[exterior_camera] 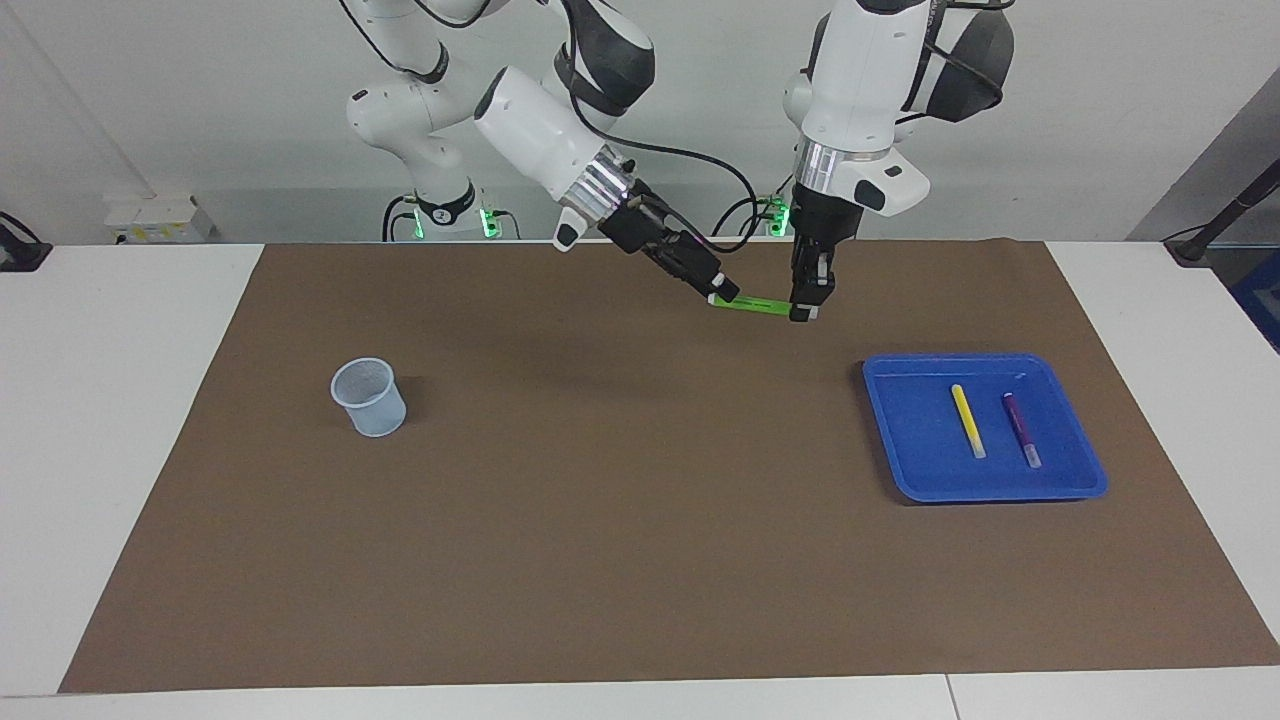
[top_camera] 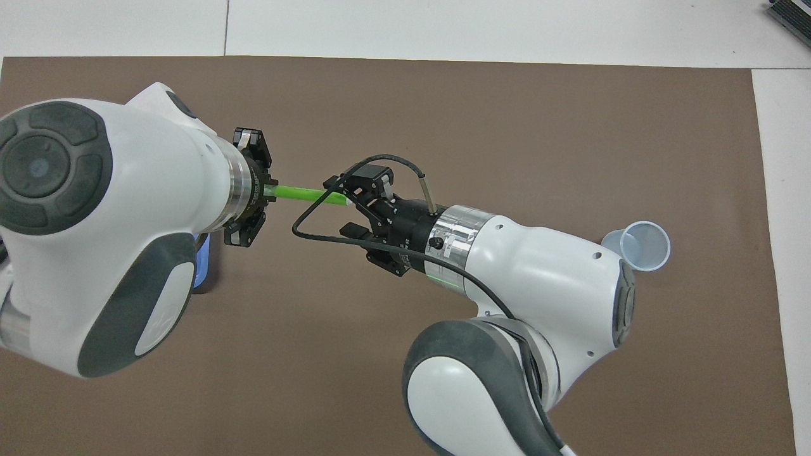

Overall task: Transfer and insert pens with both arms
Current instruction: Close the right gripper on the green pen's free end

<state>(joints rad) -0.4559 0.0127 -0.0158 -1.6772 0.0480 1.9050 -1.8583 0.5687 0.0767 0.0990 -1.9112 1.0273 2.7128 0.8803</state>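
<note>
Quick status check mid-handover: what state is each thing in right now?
Green pen: level in the air, clamped at one end by the left gripper.
Right gripper: at the pen's whitish end.
Yellow pen: flat in the blue tray.
Purple pen: flat in the tray.
Cup: upright, no pen inside.

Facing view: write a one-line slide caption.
Mid-air handover: left tool shut on the green pen, right tool at its free end.

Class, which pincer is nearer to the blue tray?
Left. The left pincer, shut on the green pen, hangs near the blue tray; the right pincer, at the pen's free end, is farther toward the cup.
</note>
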